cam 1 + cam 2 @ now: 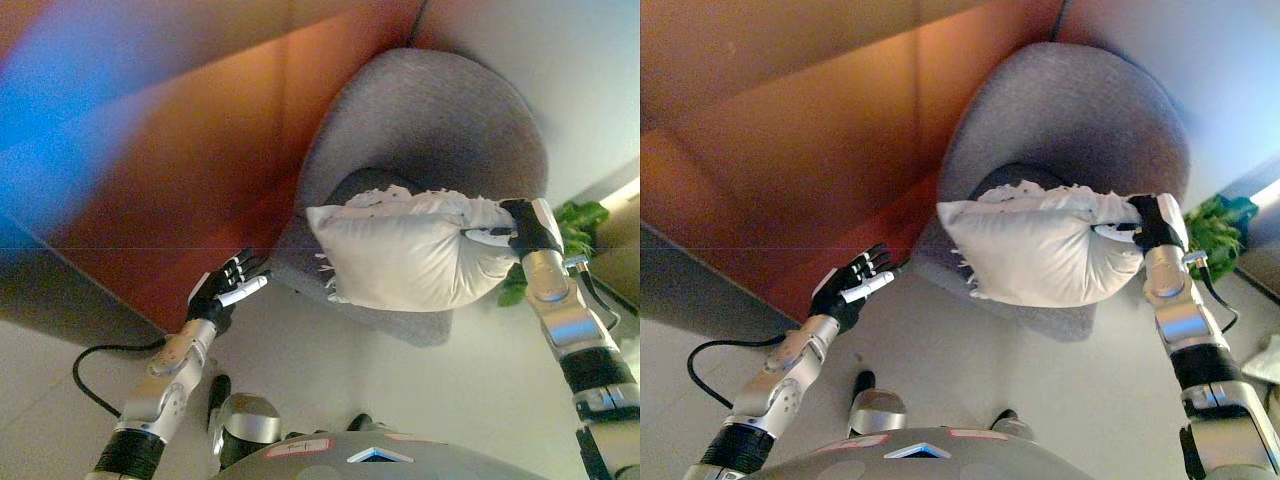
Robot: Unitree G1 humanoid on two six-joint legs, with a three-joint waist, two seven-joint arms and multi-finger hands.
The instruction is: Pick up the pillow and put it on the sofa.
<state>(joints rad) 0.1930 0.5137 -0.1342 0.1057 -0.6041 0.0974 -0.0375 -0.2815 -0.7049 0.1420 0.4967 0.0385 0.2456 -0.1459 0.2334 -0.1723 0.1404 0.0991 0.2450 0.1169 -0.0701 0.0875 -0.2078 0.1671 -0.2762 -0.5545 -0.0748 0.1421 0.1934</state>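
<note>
We have the white pillow (405,252) held up over the seat of the grey sofa (440,120), a round-backed armchair-like piece standing against the wall. Our right hand (528,228) grips the pillow's right end, fingers curled into the bunched fabric there, so the whole cushion hangs out to the left from that 1 hold. Its fringed left edge comes close to the sofa's left side, over the near front of the seat. We cannot tell whether the underside already touches the seat cushion or hangs just above it.

Our left hand (228,286) is well apart from the pillow, out to the left and nearer to us, fingers straight and relaxed, holding nothing. It sits near the sofa's lower left edge and in front of the reddish-brown wall panel (200,180).

We judge the placing to be almost done, with only the release left. The risk is in the balance: the pillow lies towards the near front of the seat, so if we let go here it may tip forward and slide onto the floor (400,390). A 1-ended grip also lets the free end sag and catch the seat rim. A green plant (575,225) stands just beside our right wrist, and a wide swing on the way back could brush it.
</note>
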